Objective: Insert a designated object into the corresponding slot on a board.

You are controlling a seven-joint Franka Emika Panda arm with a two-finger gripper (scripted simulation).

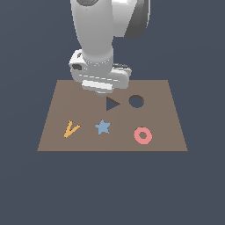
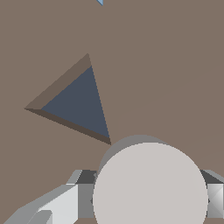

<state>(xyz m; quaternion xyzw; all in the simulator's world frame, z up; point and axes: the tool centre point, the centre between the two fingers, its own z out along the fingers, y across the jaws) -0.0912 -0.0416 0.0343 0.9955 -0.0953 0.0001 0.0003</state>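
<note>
The brown board lies flat, with the round slot towards the exterior view's right and a triangular hole just left of it. My gripper hangs low over the board behind the triangular hole, left of the slot. In the exterior view the hand hides the designated object. The wrist view shows that pale round disc between the two fingers, which press on its sides. My gripper is shut on it, beside the triangular hole. The slot is out of the wrist view.
A blue star, a pink ring and an orange V-shaped piece lie on the board's near half. A tip of the blue star shows at the wrist view's edge. The arm's white body rises behind the board.
</note>
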